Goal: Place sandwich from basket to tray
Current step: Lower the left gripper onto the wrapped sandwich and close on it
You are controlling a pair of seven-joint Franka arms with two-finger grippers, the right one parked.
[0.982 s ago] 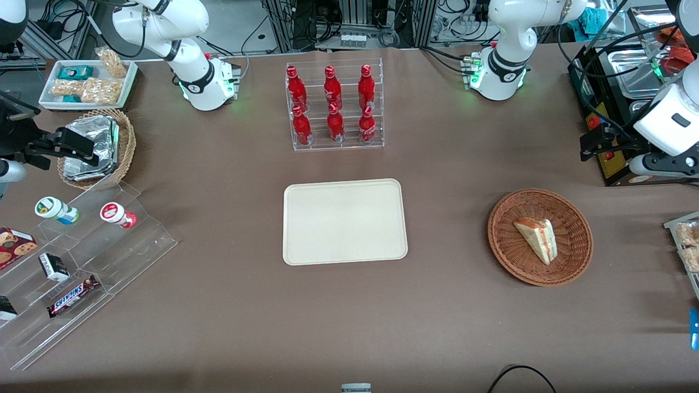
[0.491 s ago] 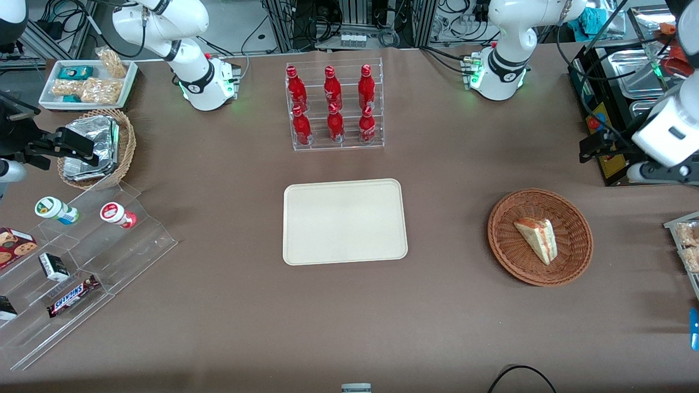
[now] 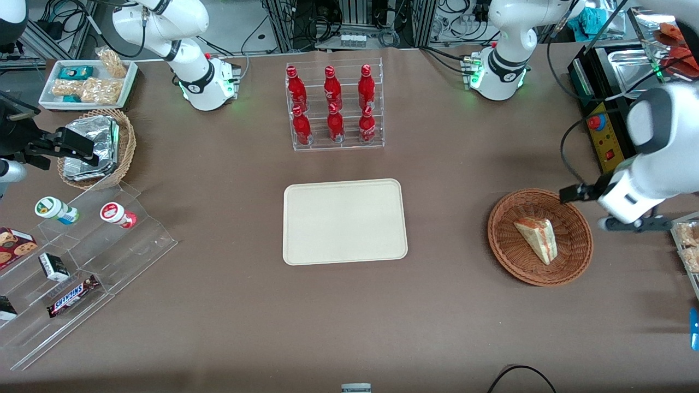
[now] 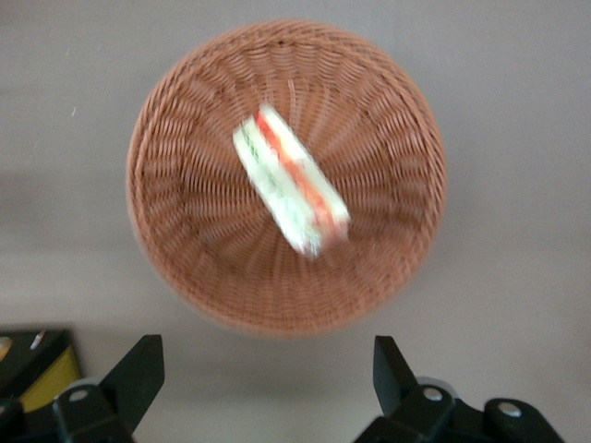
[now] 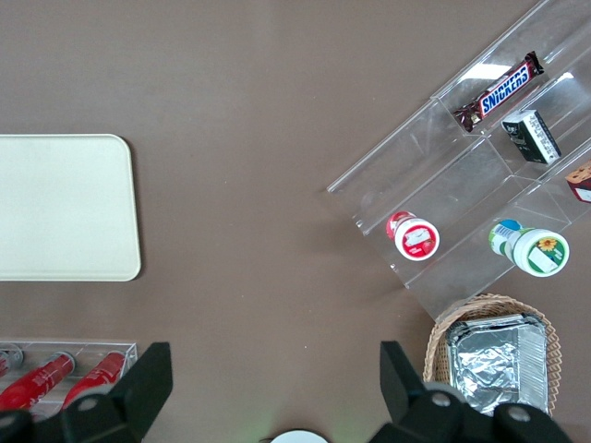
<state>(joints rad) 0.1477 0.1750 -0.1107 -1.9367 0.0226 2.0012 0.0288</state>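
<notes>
The sandwich point(image 3: 538, 238), a pale triangular wedge with red and green filling, lies in the round reddish-brown wicker basket point(image 3: 508, 251). Both show in the left wrist view, the sandwich point(image 4: 291, 180) in the middle of the basket point(image 4: 185, 249). My left gripper point(image 3: 633, 222) hangs above the table just outside the basket's rim, toward the working arm's end. In the left wrist view the gripper point(image 4: 268, 360) is open wide and empty, over bare cloth beside the basket. The cream-beige tray point(image 3: 344, 221) lies empty at the table's middle and also shows in the right wrist view point(image 5: 65, 205).
A clear rack of red bottles point(image 3: 333, 106) stands farther from the front camera than the tray. A black control box point(image 3: 600, 136) and a snack tray point(image 3: 685, 245) flank the gripper. A clear stepped shelf point(image 3: 82, 262), a tan foil-packet basket point(image 3: 101, 144) and a white snack tray point(image 3: 87, 82) lie toward the parked arm's end.
My left arm has swung down from beside the black control box toward the front camera and the basket. The sandwich, basket and tray have not moved.
</notes>
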